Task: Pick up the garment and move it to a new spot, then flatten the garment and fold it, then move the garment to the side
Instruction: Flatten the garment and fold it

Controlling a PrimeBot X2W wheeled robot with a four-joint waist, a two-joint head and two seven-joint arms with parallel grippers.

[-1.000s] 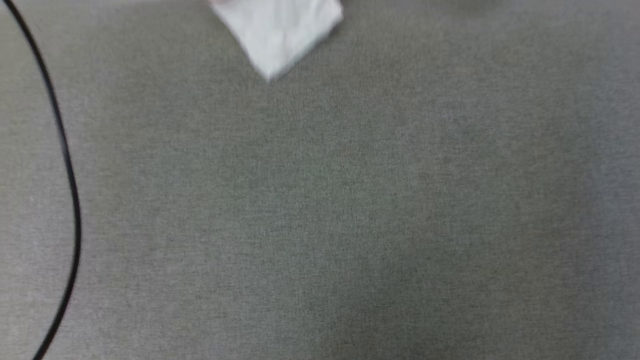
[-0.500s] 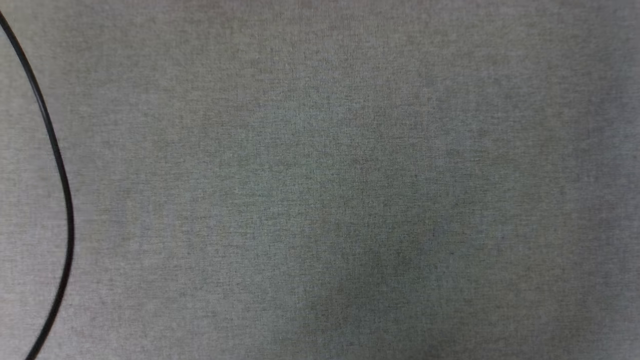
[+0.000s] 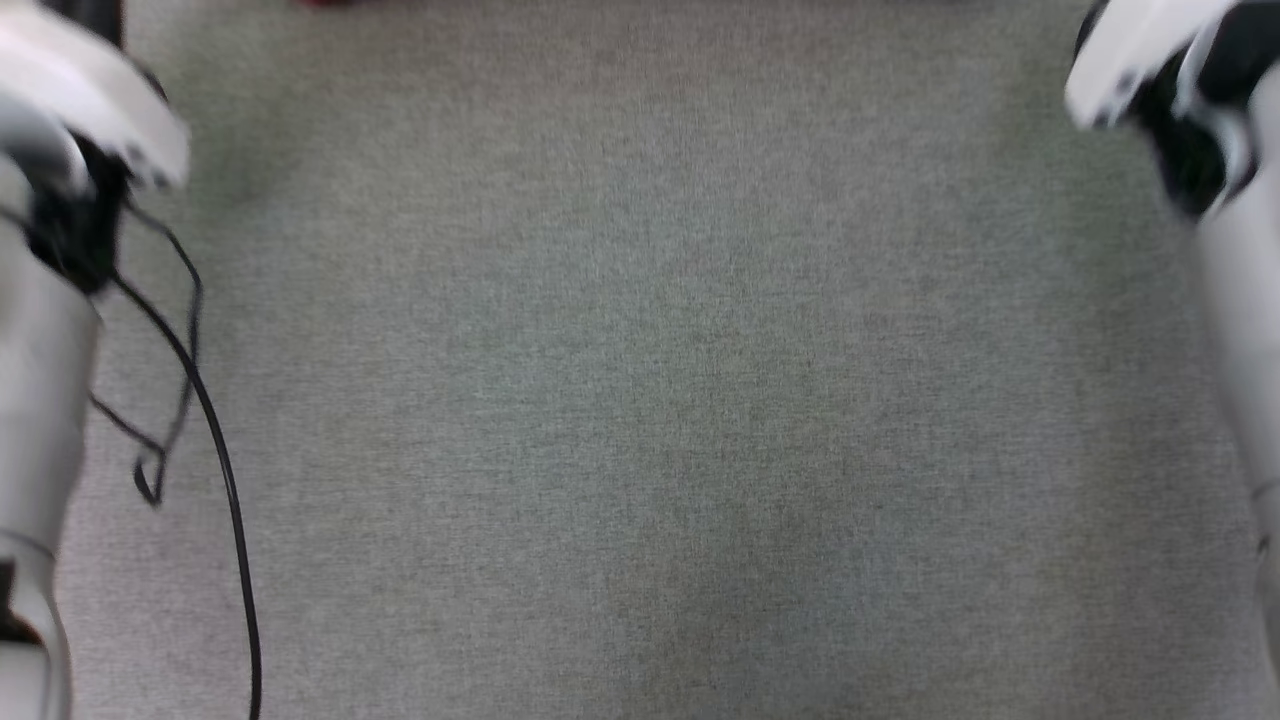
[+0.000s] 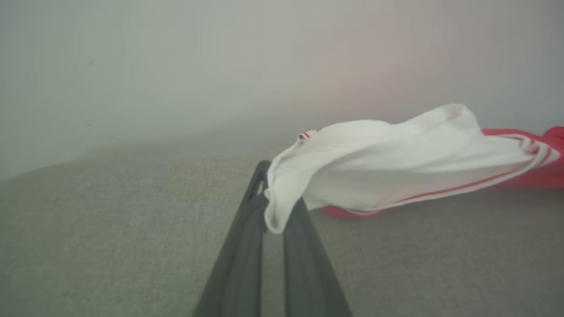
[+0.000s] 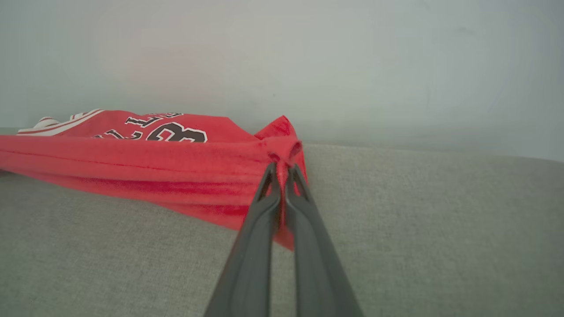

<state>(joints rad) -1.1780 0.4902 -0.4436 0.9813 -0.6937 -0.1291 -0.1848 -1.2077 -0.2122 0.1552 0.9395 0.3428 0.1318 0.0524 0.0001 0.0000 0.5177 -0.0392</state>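
The garment (image 5: 154, 167) is red with a white sleeve (image 4: 396, 158) and black letters, and it is stretched out low over the far part of the gray cloth top (image 3: 640, 400), close to the pale wall (image 5: 352, 66). The left gripper (image 4: 273, 211) has its two dark fingers squeezed together on the edge of the white sleeve, and the right gripper (image 5: 282, 176) has its fingers squeezed together on a bunched red corner. From the head, a pale left arm (image 3: 30, 400) and a pale right arm (image 3: 1240, 350) show at the two sides, with a black cable (image 3: 225, 480) by the left one.
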